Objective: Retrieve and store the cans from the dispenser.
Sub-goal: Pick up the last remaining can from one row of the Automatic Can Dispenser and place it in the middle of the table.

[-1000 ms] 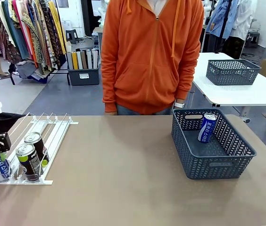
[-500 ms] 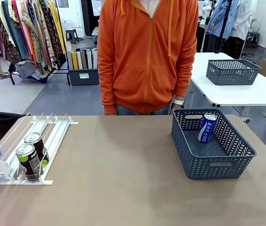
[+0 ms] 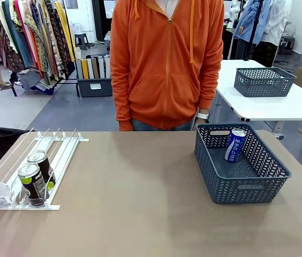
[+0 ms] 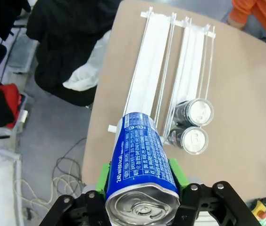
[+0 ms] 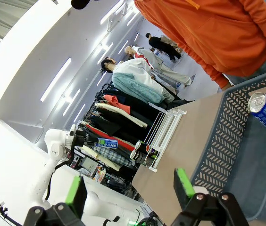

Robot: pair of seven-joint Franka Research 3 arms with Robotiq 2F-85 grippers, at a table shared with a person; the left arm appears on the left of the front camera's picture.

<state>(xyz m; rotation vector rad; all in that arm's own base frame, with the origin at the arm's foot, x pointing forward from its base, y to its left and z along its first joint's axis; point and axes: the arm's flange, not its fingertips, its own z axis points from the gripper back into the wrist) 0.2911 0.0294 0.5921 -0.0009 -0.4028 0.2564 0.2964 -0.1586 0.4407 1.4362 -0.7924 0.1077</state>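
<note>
**Can in transit**

We hold a blue can [image 4: 140,155] clamped in our left gripper [image 4: 141,175], above the dispenser [image 4: 152,61] at 9 o'clock. Next, we judge, it must travel off to the left, past the dispenser. Our right gripper [image 5: 128,186] gapes empty.

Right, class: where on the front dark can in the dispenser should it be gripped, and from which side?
Likely its upper body, from above, across the lane: the front dark can stands upright, a second can sits close behind, and dispenser rails flank its base.
</note>
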